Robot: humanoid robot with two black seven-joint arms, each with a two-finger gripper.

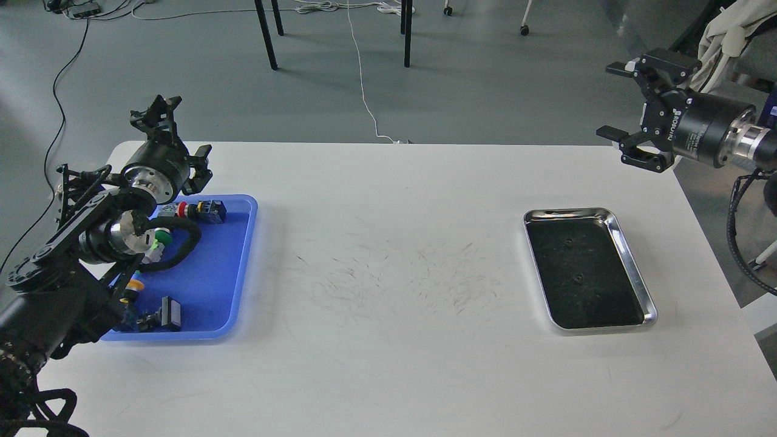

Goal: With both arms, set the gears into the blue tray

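Note:
Only small marks show on the dark floor of the shiny steel tray [635, 267] at the right. The blue tray [212, 267] sits at the table's left edge and the gears, which look like push-button switches, lie in it. My left gripper [182, 138] hovers over the blue tray's far left corner, open and empty. Well above and to the right of the steel tray, beyond the table's far right corner, my right gripper [624, 104] is open and empty.
The switch-like gears lie in the blue tray: a red-capped one [193, 210], a green-capped one [160, 237], a yellow-capped one [135, 284] and a black one [165, 315]. My left arm covers the tray's left side. The white table [388, 273] lies between the trays. A chair with cloth [728, 30] stands far right.

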